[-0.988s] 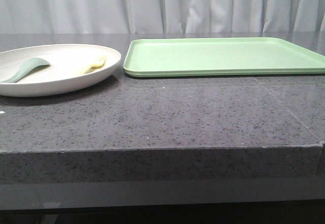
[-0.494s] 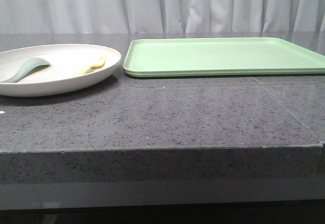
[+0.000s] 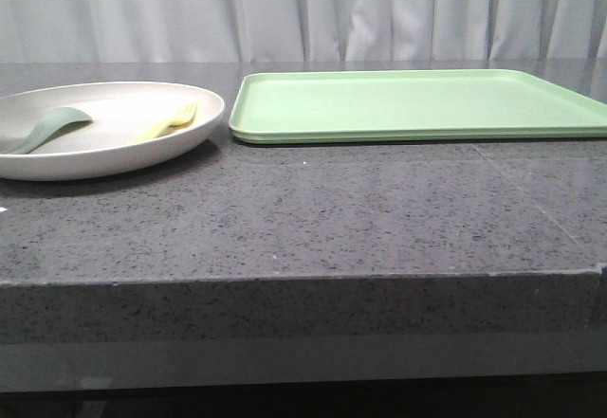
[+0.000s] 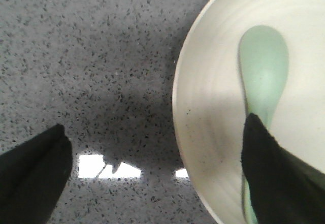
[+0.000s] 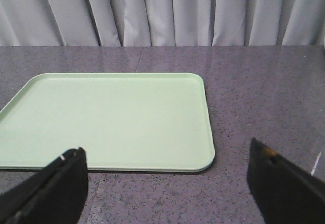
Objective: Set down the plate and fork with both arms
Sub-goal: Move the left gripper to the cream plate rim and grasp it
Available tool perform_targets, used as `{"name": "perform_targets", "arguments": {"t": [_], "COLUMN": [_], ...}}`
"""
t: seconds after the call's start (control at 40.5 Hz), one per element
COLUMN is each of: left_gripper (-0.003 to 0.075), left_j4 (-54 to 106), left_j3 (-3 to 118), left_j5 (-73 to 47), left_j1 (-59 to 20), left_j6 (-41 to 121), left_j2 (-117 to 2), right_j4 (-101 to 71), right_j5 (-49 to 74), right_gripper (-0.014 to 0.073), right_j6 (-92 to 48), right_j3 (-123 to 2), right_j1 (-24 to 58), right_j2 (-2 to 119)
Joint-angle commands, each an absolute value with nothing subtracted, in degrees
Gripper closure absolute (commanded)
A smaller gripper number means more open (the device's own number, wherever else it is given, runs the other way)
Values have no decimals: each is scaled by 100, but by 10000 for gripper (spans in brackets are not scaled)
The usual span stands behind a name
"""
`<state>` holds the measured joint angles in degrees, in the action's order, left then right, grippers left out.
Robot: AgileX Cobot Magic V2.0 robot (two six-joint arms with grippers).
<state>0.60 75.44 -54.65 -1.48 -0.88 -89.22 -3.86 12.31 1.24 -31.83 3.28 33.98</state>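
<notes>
Plate (image 3: 104, 148) on bench (image 3: 313, 219), just left of tray (image 3: 417, 105); spoon (image 3: 47, 129) and fork (image 3: 171, 120) inside plate. Left tool (image 4: 152, 176) spread wide astride plate rim, grasping nothing. Right tool (image 5: 167, 183) spread wide, near tray.

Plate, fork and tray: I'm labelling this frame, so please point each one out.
plate (image 3: 114, 157), front view, on its near outer wall.
fork (image 3: 169, 122), front view, mid-handle, lying inside the plate.
tray (image 3: 417, 103), front view, on its bare flat surface.
</notes>
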Motion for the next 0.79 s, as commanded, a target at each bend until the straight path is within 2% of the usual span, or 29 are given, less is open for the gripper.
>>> {"name": "perform_targets", "arguments": {"t": [0.0,0.321,0.444,0.765], "left_gripper": [82,91,153,381], "left_j4": [218,320,323,601], "left_j3": [7853,7888,7888,7888], "left_j5": [-5415,-5318,-5288,-5199], "left_j1": [-206,-204,-204,-204], "left_j6": [-174,-174,-174,-174], "left_j2": [-9026,-9496,-9557,-9614], "right_j4": [-404,-404,-404,-404], "right_j5": [706,706,706,706], "right_gripper": [-60,-60,-60,-60], "right_j6": [121,121,121,121], "right_j3": [-3402,-3402,-3402,-3402], "right_j1": [309,309,309,309], "right_j2": [3433,3433,3433,3433]}}
